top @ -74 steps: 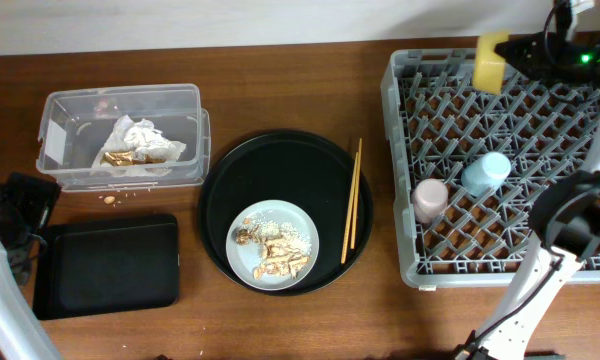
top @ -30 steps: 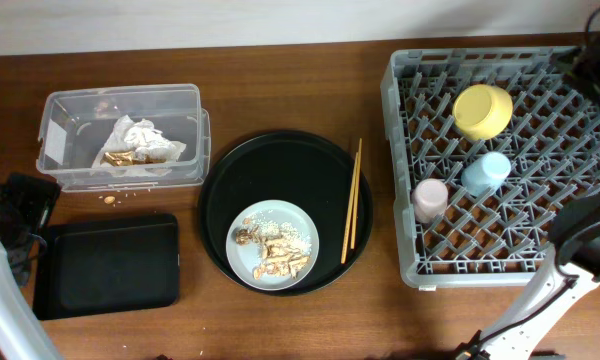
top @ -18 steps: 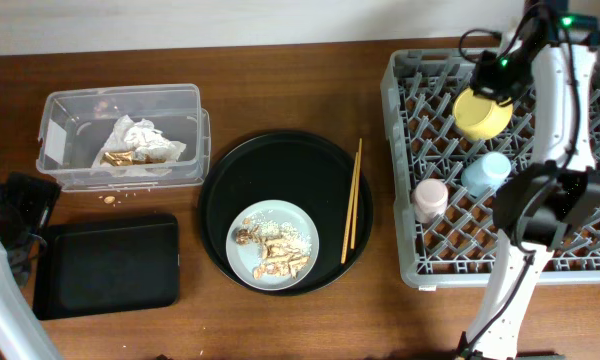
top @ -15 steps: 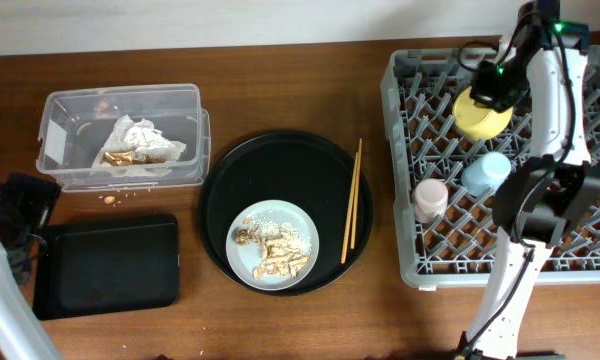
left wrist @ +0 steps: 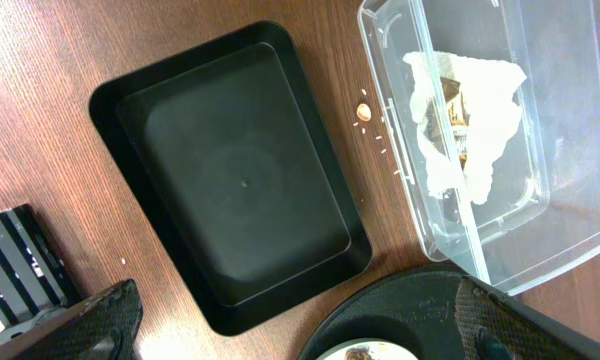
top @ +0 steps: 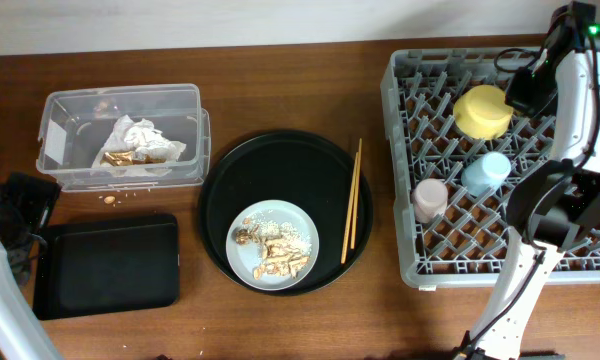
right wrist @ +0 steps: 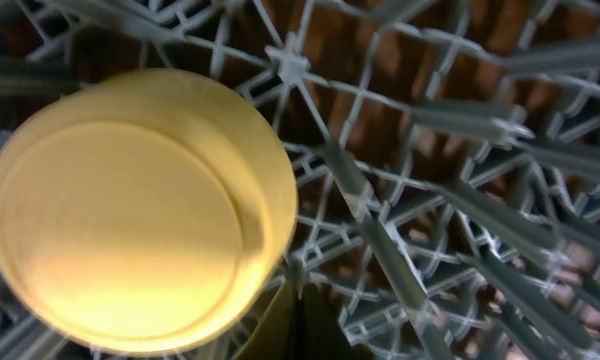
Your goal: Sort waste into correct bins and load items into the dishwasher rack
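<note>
Jaws of R gripper pinched together, holding nothing. It hangs just beside yellow bowl, on side toward right edge of dishwasher rack. Bowl sits upside down in rack nr its far edge. L gripper spread wide, empty.

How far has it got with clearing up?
Done: the yellow bowl, pink cup and blue cup sit in the rack, and the napkin lies in the clear tub. In hand: nothing; the right pincer is shut and empty beside the bowl. Left: the plate, its food scraps, and the chopsticks, all on the round tray.
</note>
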